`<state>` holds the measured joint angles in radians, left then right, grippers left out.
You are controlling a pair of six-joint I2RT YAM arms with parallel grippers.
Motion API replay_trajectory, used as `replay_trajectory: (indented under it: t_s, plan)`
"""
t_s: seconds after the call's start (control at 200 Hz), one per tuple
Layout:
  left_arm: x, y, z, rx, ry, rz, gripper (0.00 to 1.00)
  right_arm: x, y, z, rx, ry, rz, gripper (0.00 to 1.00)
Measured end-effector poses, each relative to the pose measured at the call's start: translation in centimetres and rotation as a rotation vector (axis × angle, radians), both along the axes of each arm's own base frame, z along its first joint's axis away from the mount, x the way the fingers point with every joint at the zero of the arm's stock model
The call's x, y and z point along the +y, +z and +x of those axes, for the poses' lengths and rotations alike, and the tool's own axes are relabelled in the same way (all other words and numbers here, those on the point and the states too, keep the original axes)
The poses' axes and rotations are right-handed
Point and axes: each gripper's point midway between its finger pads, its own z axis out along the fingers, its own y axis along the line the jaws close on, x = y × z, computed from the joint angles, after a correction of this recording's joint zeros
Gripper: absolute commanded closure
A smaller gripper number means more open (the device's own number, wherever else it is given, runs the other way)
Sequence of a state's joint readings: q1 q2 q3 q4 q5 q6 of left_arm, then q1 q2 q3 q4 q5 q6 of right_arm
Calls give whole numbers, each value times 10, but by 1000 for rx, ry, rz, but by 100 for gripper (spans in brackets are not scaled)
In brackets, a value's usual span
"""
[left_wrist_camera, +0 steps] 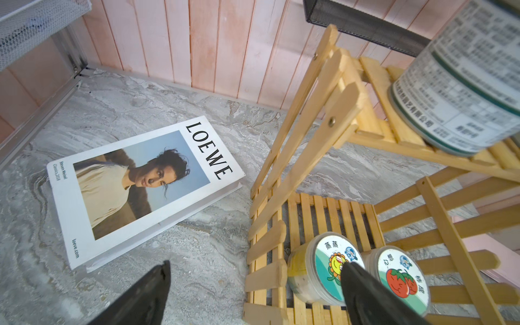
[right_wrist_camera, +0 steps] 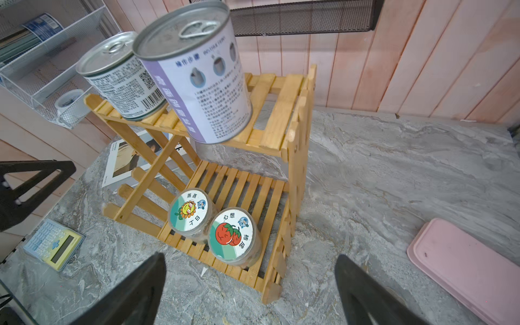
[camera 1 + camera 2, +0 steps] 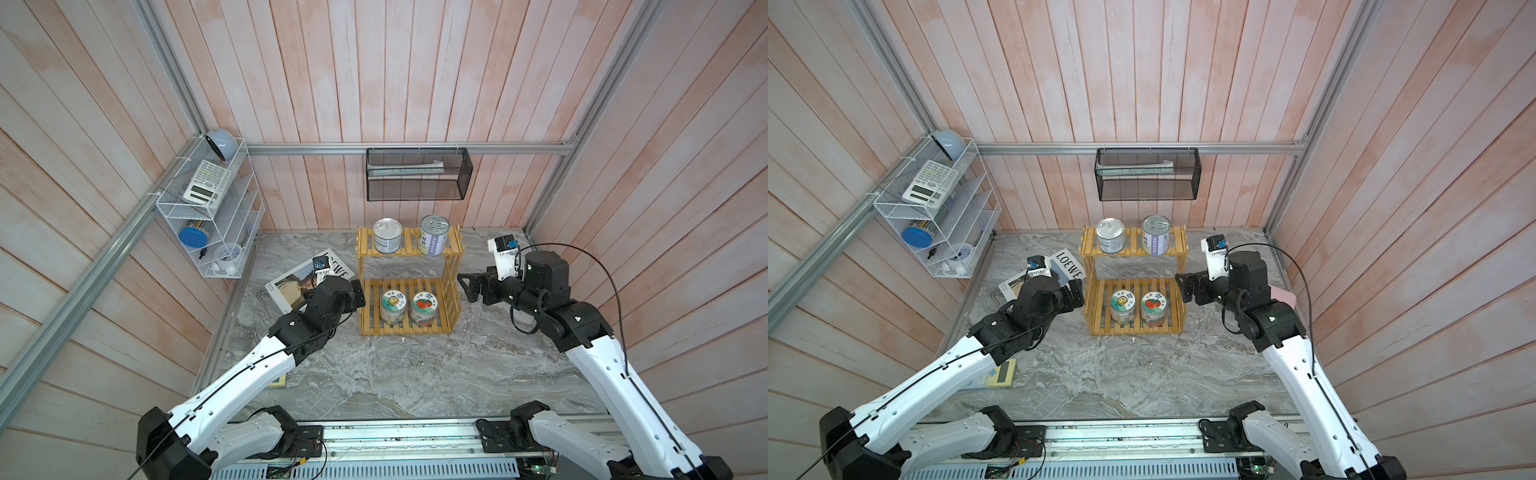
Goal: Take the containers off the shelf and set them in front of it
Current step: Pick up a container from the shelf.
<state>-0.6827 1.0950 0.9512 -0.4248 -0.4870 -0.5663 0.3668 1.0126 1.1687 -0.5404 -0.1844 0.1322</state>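
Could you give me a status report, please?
Left gripper, right gripper open, empty, flanking shelf. White-blue tin, purple tin on top tier; sunflower jar, tomato jar below. Nothing blocking.

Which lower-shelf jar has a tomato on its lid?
The right jar: its lid shows a red tomato, while the left jar beside it shows a yellow sunflower.

shelf (image 3: 405,331): matt wood | purple-label tin (image 3: 433,239): shiny metal top | table (image 3: 374,374): veined stone-look

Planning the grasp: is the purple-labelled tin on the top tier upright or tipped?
Upright: the purple-labelled tin stands on its base on the yellow shelf, pull-tab lid facing up.
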Motion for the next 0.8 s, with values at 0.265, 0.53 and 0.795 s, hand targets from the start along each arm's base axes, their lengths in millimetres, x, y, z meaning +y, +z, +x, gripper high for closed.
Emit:
replay_trajectory:
  t_s: [0.265,0.53,0.795]
  plan:
    - [-13,3,2,-41,-74,-32,0,32,16,29,-97,89,-4,2]
    - [-16,-5,-2,-70,-124,-64,0,50,21,57,-165,114,7,2]
    - [-21,-5,-1,-84,-154,-97,0,65,35,78,-227,138,36,2]
